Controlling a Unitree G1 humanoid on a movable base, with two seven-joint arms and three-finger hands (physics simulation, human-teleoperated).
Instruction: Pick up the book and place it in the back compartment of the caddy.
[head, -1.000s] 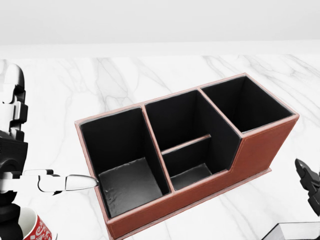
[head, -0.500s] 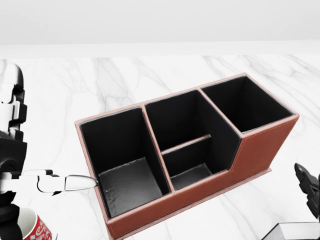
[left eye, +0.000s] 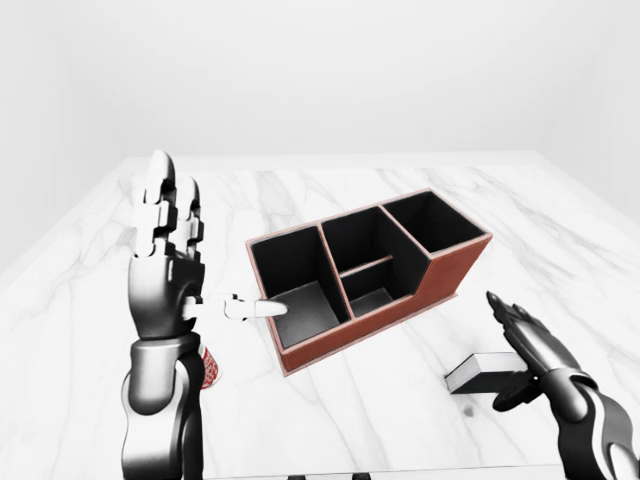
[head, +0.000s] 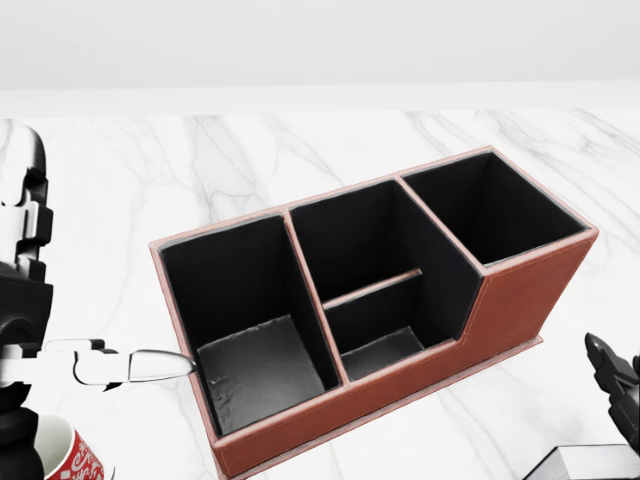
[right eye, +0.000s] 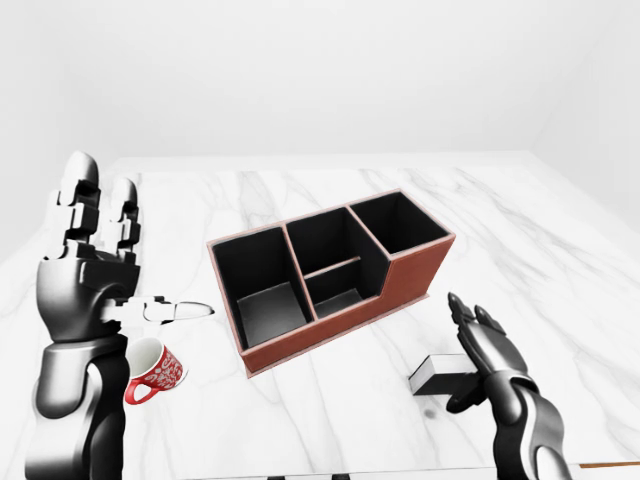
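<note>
Brown caddy (left eye: 370, 275) is empty; our right hand (left eye: 527, 345) hovers spread over the book (left eye: 480, 373) at lower right, left hand (left eye: 165, 275) released; all 3 steps remain.

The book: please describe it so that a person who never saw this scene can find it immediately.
Start from the marble table and find the brown caddy with black compartments in the middle. In the left-eye view, the book lies flat below and to the right of it, just under the open right hand. It is the only thin slab, pale on top with a dark edge, unlike the round red mug.
</note>
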